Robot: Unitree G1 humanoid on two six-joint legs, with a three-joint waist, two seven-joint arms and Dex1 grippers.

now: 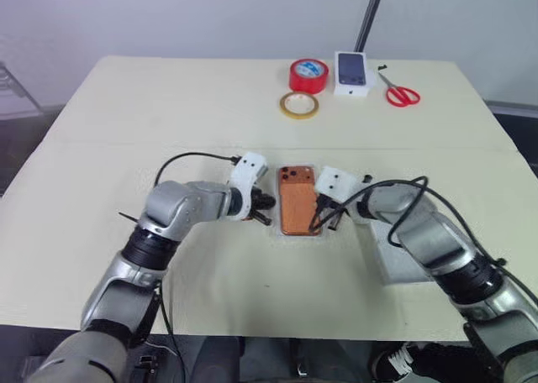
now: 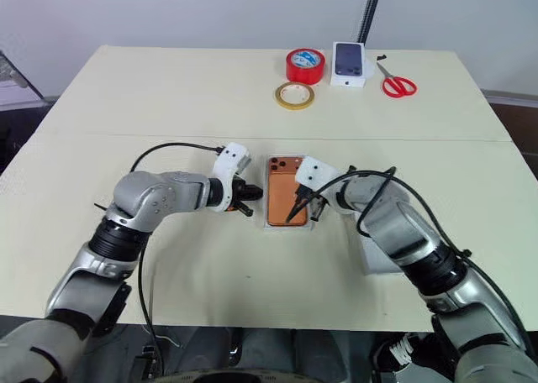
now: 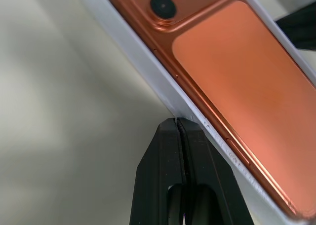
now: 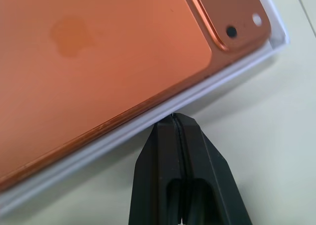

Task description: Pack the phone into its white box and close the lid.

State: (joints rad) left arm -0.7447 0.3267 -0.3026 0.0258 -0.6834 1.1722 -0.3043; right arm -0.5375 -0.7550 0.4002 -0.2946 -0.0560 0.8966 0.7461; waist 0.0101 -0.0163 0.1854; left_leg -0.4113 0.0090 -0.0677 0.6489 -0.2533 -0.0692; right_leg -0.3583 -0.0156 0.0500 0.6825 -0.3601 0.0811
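1. Nearest the robot, on the table (image 1: 101, 148), a white tray lies under the right forearm; it is most likely the lid (image 1: 403, 270), though the arm hides much of it. It is well apart from the box and has not been fitted yet.

2. In the middle, the phone (image 1: 296, 202) lies back up inside the white box (image 3: 148, 72), its camera lenses at the far end. The copper back looks level and sits within the white rim all round, so the packing step looks nearly done.

3. The left pincer (image 1: 262, 205) has its fingers pressed together, holding nothing, its tip at the box's left rim. The right pincer (image 1: 326, 217) is likewise pinched together and empty, its tip at the right rim.

4. To do this step well, use the closed tips as gentle pushers: steady the box from both sides so it stays square, and tap down any phone edge that rides up on the rim. Press lightly; the phone's back is slick and the box is light, so a hard shove could skate it across the table.

5. Next, the right arm must lift clear to free the lid.

6. At the far edge sit red tape (image 1: 308, 75), a yellow tape ring (image 1: 298, 105), a small phone carton (image 1: 352, 72) and red scissors (image 1: 400, 91); none is needed.
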